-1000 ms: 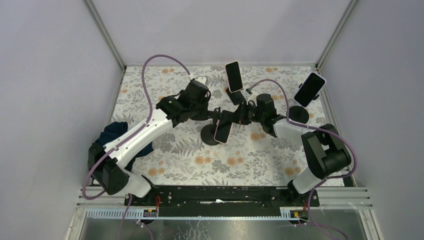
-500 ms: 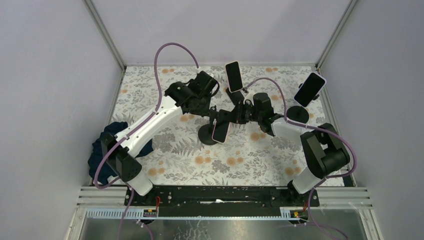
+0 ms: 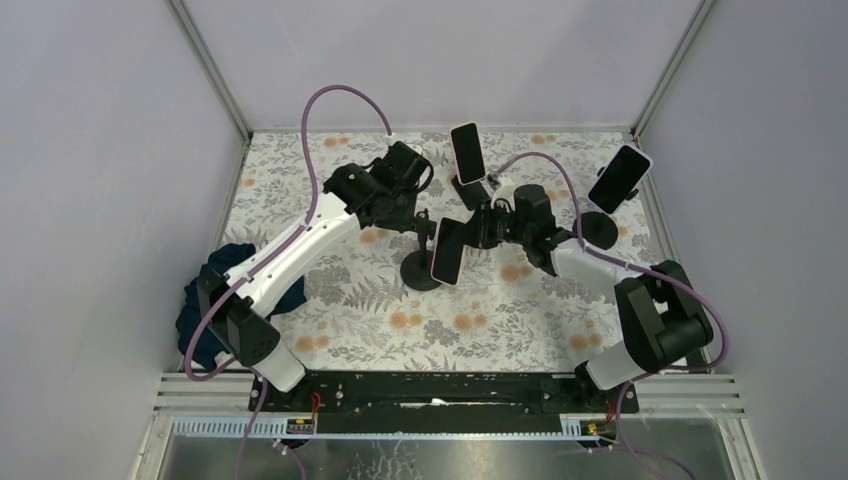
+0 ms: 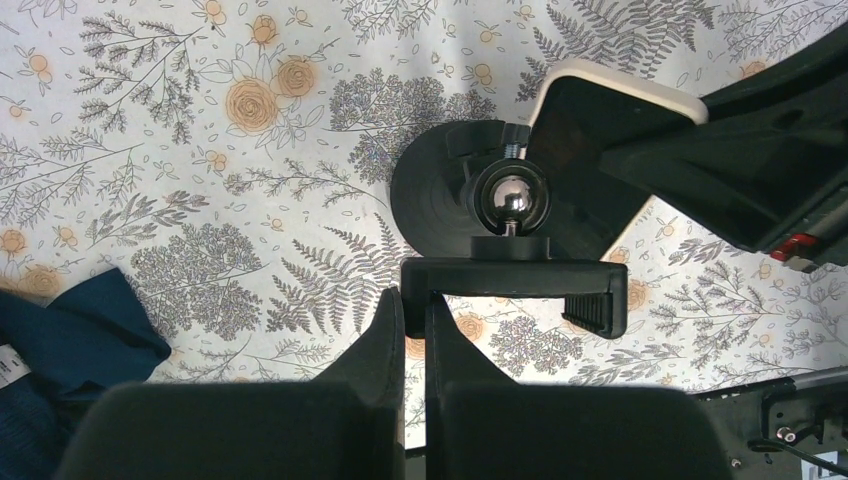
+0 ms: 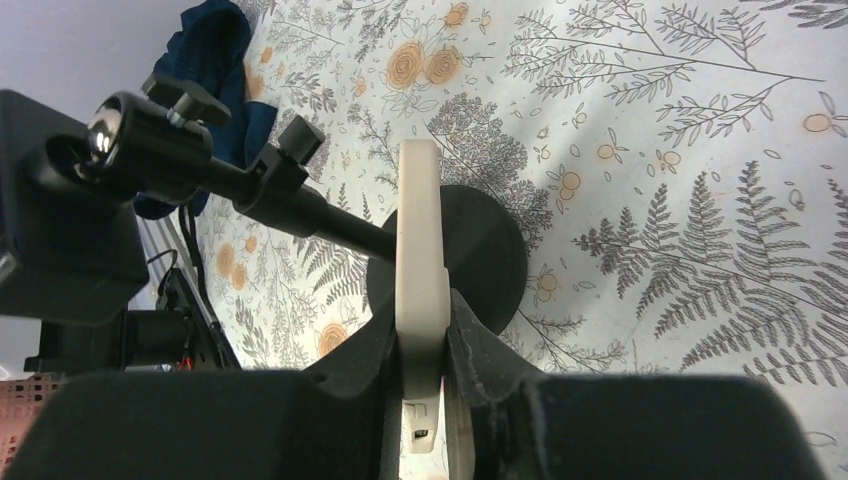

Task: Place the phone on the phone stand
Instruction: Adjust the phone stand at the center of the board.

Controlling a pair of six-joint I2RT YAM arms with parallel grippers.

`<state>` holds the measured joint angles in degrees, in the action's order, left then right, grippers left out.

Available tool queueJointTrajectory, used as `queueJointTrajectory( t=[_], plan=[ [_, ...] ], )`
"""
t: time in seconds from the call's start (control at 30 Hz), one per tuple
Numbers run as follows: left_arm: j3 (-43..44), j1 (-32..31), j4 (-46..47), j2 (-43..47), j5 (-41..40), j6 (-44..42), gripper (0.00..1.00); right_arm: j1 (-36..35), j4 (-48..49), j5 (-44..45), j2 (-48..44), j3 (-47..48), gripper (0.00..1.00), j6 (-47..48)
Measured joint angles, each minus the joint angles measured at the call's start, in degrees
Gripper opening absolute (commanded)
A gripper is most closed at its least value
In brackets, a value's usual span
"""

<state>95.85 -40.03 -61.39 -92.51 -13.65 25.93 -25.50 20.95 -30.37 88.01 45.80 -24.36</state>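
The phone (image 3: 447, 250), dark-screened in a cream case, hangs tilted over the middle of the table with my right gripper (image 3: 468, 235) shut on its edge. In the right wrist view the phone (image 5: 420, 230) stands edge-on between the fingers of my right gripper (image 5: 422, 322). The black phone stand (image 3: 418, 271) has a round base (image 4: 435, 190), a ball joint (image 4: 510, 197) and a clamp bracket (image 4: 515, 282). My left gripper (image 4: 412, 300) is shut on the bracket's left end. The phone (image 4: 600, 140) sits just beyond the ball joint, apart from the bracket.
Two other phones rest on their own stands, one at the back centre (image 3: 467, 152) and one at the back right (image 3: 619, 178). A dark blue cloth (image 3: 222, 278) lies at the left edge, under the left arm. Grey walls enclose the floral table (image 3: 330, 310).
The left arm has swung its wrist toward the back, keeping hold of the stand's bracket. The phone has risen slightly and turned more upright in the right gripper.
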Motion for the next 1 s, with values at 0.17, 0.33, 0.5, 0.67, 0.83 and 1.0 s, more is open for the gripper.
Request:
queueJointTrajectory(
  t=[0.17, 0.33, 0.5, 0.67, 0.83, 1.0],
  plan=[
    [-0.3, 1.1, 0.2, 0.8, 1.7, 0.0, 0.00, 1.3, -0.5, -1.6, -2.0, -1.0, 0.00, 1.7],
    [-1.2, 1.2, 0.4, 0.9, 3.3, 0.2, 0.00, 1.5, 0.0, -2.4, -1.0, -1.6, 0.00, 1.4],
    [-5.1, 1.6, 2.2, 3.4, 6.4, 0.5, 0.00, 1.6, 0.2, -3.1, 2.8, -0.2, 0.00, 0.9],
    [-6.6, 5.2, 2.5, 4.5, 12.1, 0.9, 0.00, 0.9, -2.4, -2.7, 4.1, 2.1, 0.00, 2.1],
    [-5.6, 7.6, 0.8, 3.4, 15.8, 1.5, 0.00, -2.2, -3.9, 0.1, 4.1, 4.3, 0.00, 5.8],
    [-1.8, 7.7, -3.5, 0.8, 16.0, 1.9, 0.00, -4.5, -4.6, 2.2, 4.2, 5.5, 0.00, 8.3]
  ],
)
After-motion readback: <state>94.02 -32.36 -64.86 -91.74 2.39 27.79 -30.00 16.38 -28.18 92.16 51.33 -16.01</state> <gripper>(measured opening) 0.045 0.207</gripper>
